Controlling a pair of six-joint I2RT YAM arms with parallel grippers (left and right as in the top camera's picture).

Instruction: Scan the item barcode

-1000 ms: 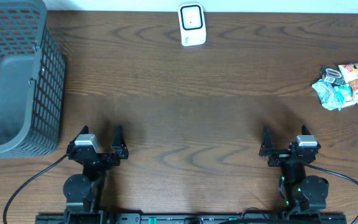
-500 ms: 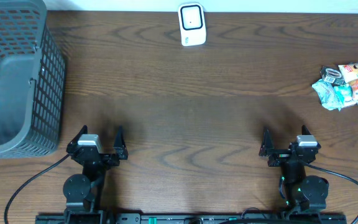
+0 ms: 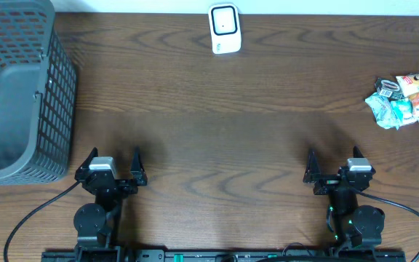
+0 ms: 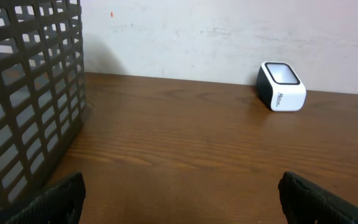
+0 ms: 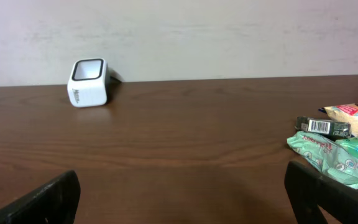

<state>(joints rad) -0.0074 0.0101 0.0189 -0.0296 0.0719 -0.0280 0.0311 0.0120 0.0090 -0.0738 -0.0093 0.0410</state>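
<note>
Overhead, we look down on a dark brown table with a flowing wood grain and a smooth, matte top. At the top centre of the frame stands the barcode scanner, a small white block with rounded corners and a dark-rimmed pale window set in its face. A grey plastic basket fills the upper left corner, its walls a grid of rectangular holes around a solid floor. Against the right edge, in the upper half, lies a heap of snack packets of crinkled, glossy film in pale green, white and orange-red.

We find the left gripper at the lower left and the right gripper at the lower right. Each has its black tapered fingers spread wide, with nothing between them. The packets lie well apart from the right gripper, up and to its right, and farther still from the left one.

From the right wrist, black fingers fill the lower corners. The heap sits at the right edge above the right-hand finger and does not touch it. A slim dark packet with a white barcode label rests on a pale green one. The scanner stands at the upper left by the pale wall.

From the left wrist we see the scanner at the upper right, the basket wall at the left, and fingers in both lower corners.
</note>
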